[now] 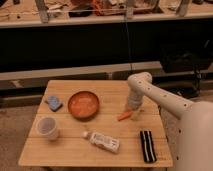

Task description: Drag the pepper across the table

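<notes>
Pepper [124, 116] lies on the table [75, 152] toward its right side, just right of the round orange bowl [83, 104] and apart from it, its tapered end pointing down-left. The gripper [132, 110] is lowered onto the pepper's upper right end, the white arm reaching in from the right; whether it is clamped on the pepper or only pressing beside it, I cannot tell. Judging by this, contact has been made and the sliding itself is the step in hand. The next move calls for a low, steady sideways pull with the pepper kept against the wood, steering away from the bowl, the white bottle [103, 141] in front and the black striped object [146, 146] near the right corner.
</notes>
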Tool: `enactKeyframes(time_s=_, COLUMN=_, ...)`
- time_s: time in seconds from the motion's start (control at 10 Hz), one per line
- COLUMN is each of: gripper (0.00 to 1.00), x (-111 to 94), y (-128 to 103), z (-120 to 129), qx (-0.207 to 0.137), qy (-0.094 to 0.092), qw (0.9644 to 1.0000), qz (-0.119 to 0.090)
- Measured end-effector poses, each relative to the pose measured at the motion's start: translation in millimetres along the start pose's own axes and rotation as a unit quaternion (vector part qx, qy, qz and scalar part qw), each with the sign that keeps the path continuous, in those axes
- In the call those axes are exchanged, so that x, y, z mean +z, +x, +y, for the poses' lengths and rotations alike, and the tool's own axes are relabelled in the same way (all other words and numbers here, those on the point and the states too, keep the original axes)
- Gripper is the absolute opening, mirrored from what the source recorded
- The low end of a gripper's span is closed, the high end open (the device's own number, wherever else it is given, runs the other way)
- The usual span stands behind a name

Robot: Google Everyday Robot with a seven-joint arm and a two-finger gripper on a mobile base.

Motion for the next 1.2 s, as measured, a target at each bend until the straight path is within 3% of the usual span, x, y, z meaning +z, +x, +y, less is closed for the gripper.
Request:
enactKeyframes(time_s=0.8, gripper=0.51, x=-1, y=6, z=11, qx=0.019, qy=0.001, qw=0.9997, qz=-0.012)
enactKeyframes(time_s=1.1, gripper=0.42, x=-1, y=6, z=12, qx=0.020, qy=0.001, qw=0.9997, qz=-0.013)
enactKeyframes(time_s=1.2, gripper=0.34, x=0, y=12, z=22, qx=0.039, qy=0.004, qw=0.9990, qz=-0.021)
